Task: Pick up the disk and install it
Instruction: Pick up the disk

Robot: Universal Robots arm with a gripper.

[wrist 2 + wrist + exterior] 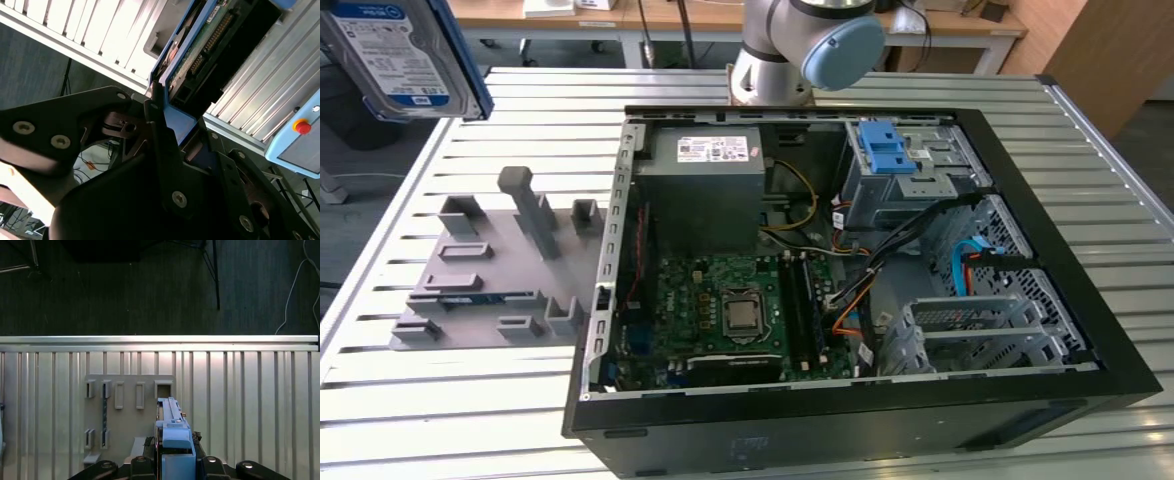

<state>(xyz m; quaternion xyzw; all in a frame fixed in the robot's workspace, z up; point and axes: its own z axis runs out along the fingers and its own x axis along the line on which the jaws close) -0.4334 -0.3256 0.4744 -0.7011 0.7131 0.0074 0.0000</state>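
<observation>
The disk (pixel 400 55), silver with a blue-and-white label and a blue carrier frame, hangs high at the exterior view's upper left, above the slatted table. In the second wrist view my gripper (pixel 172 117) is shut on the disk (pixel 210 40). Its black fingers (pixel 161 145) clamp the blue carrier's end, and the green circuit board and connectors face the camera. In the first wrist view the disk (pixel 172 427) stands edge-on in my gripper (pixel 176 457), above the grey holder.
A grey slotted holder (pixel 494 260) lies on the slatted table (pixel 454 400) at the exterior view's left. The open computer case (pixel 1067 400) holds a motherboard (pixel 720 310), a drive bay with blue latch (pixel 887 150) and a metal cage (pixel 974 330). The arm's base (pixel 787 50) stands behind.
</observation>
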